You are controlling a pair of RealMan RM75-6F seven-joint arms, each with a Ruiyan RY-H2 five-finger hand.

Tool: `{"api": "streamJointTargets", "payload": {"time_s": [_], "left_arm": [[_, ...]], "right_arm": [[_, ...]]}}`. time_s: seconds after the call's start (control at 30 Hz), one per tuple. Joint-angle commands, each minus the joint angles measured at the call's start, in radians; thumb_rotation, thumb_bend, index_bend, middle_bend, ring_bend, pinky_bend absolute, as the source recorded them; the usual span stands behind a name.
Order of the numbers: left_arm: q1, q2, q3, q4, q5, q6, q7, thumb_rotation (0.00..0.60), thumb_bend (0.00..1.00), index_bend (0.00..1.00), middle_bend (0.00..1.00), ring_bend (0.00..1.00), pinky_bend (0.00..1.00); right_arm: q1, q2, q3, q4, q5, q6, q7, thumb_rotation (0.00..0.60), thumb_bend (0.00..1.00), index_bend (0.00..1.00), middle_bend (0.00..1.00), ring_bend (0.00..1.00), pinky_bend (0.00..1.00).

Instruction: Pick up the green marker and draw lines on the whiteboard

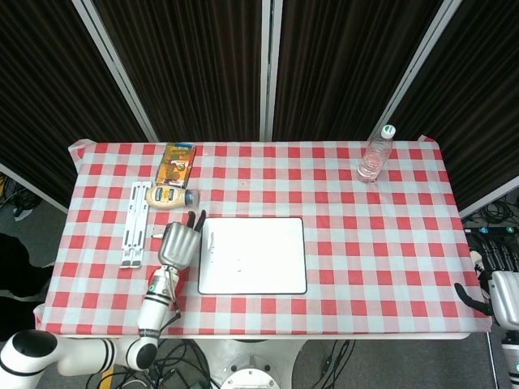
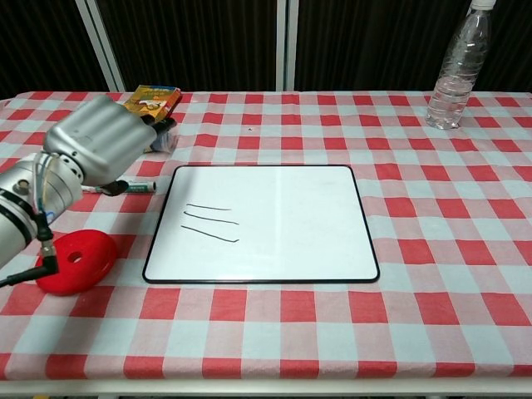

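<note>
The green marker (image 2: 126, 188) lies flat on the tablecloth just left of the whiteboard (image 2: 291, 224), partly under my left hand (image 2: 98, 145). That hand hovers over it with fingers stretched forward and nothing in them. In the head view my left hand (image 1: 178, 243) sits beside the left edge of the whiteboard (image 1: 259, 259) and hides the marker. Three short dark lines (image 2: 212, 223) mark the board's left part. My right hand (image 1: 496, 285) hangs off the table's right edge, thumb apart, empty.
A red disc (image 2: 75, 259) lies near the front left, under my left forearm. A mayonnaise bottle (image 1: 169, 196), a snack box (image 1: 177, 162) and a white folding stand (image 1: 135, 224) occupy the left side. A water bottle (image 2: 453, 71) stands back right.
</note>
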Motion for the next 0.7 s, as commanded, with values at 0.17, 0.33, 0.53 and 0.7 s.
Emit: {"api": "streamJointTargets", "payload": {"time_s": [0.17,0.33,0.53,0.7], "left_arm": [[0.182,0.350,-0.097,-0.423,-0.014,0.054,-0.448,0.600,0.21,0.09,0.20,0.34,0.61],[0.317,0.578,-0.044,-0.484,0.134,0.039,-0.814,0.600,0.20,0.11,0.20,0.18,0.25],[0.463,0.621,0.070,-0.364,0.321,0.227,-0.809,0.600,0.20,0.14,0.20,0.16,0.15],[0.569,0.642,0.126,-0.382,0.359,0.324,-0.799,0.600,0.20,0.14,0.19,0.16,0.15]], "right_arm": [[-0.016,0.007,0.002,0.015,0.032,-0.006,0.032,0.600,0.19,0.00,0.04,0.00,0.00],[-0.013,-0.003,0.004,0.038,0.031,-0.017,0.069,0.600,0.20,0.00,0.04,0.00,0.00],[-0.006,-0.028,0.017,0.058,-0.015,0.036,0.086,0.600,0.21,0.00,0.04,0.00,0.00],[0.003,-0.026,0.019,0.042,-0.033,0.041,0.055,0.600,0.21,0.00,0.04,0.00,0.00]]}}
